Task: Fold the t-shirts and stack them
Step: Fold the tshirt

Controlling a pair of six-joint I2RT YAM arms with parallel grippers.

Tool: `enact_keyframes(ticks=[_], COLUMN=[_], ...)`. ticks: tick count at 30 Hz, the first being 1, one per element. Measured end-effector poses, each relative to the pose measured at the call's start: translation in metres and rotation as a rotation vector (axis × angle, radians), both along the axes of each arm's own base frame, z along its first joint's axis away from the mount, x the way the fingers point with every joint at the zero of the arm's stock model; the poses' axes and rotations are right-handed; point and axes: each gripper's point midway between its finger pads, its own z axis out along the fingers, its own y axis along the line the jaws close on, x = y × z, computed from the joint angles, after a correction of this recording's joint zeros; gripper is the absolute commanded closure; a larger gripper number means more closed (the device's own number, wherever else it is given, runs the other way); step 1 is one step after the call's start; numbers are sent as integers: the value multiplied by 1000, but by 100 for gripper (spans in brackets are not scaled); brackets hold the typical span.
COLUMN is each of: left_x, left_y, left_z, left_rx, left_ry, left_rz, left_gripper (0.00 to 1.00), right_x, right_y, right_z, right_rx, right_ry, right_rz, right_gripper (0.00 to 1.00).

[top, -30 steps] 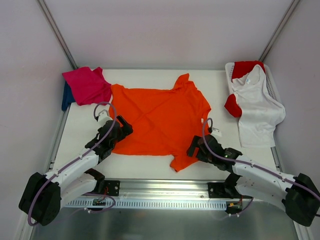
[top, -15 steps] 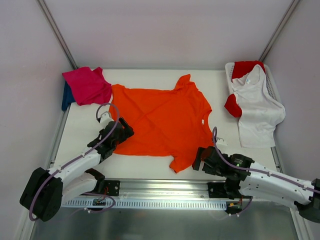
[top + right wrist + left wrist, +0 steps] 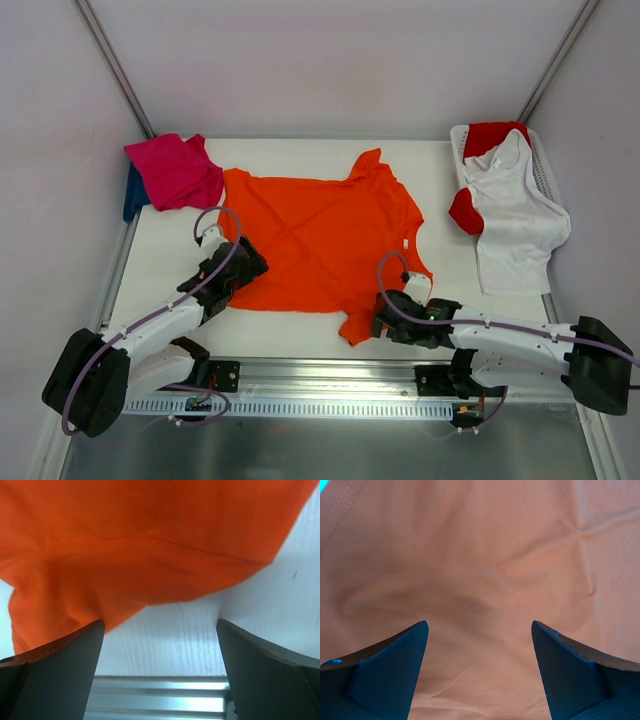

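Orange t-shirt (image 3: pixel 320 235): lay flat on the table (image 3: pixel 160 285), long axis left to right, hem left, collar right. Left claw (image 3: pixel 246 260): wide open, empty, over the near hem corner. Right claw (image 3: pixel 383 318): wide open, empty, just beside the near sleeve. The right wrist view and the top view showed the sleeve edge against bare table.
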Motion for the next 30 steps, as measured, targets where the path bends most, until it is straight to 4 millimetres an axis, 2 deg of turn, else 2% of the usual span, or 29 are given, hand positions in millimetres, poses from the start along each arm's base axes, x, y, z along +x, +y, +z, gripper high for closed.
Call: enact_keyframes(ticks=[7,10,15,16,19,20,22,26,30], left_x=[-1,-2,-3,-3,-2,-1,-1,-1,0], left_y=[1,1,2,2,5,5,6,6,6], left_z=[-9,-13,-17,-17,-16,-16,-16,-18,-19], left_rx=[16,24,32,33,43,47,50,56,62], left_ry=[28,41,53,52,48,46,44,47,49], left_rz=[1,1,2,3,11,14,14,13,11], left_gripper=[14,14,14,14,14,14,13,13,13], right_x=[18,27,49,54,66,69,73,77,77], right_y=[12,16,22,24,34,38,45,60,69], right_z=[-3,-5,-8,-8,-6,-6,-5,-5,-4], right_rx=[-67,-99,-117,-115,-86,-70,-43,23,69], right_ry=[-44,-63,-115,-128,-166,-175,-187,-193,-186], right_rz=[25,41,38,35,21,17,12,8,9], right_gripper=[1,7,39,48,63,72,83,95,99])
